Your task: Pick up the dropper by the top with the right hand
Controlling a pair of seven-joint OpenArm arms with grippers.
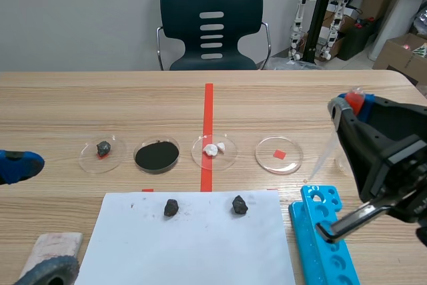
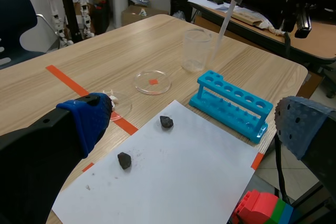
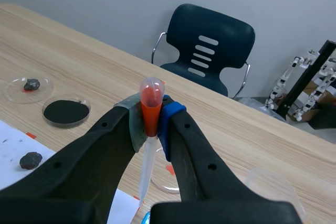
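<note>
I am clamping my right gripper on the orange bulb of the dropper, holding it raised above the table. Its clear stem is slanting down toward the blue rack. In my wrist view my own fingers are hiding its tip. My arm is covering most of the glass beaker in the scene view. My left gripper is hanging released, partly cut off.

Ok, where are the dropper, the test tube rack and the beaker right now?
dropper point(image 3: 150, 109): right wrist view, on its orange-red bulb.
test tube rack point(image 2: 231, 106): left wrist view, on its blue side, mid-length.
beaker point(image 2: 195, 51): left wrist view, on its clear wall.
</note>
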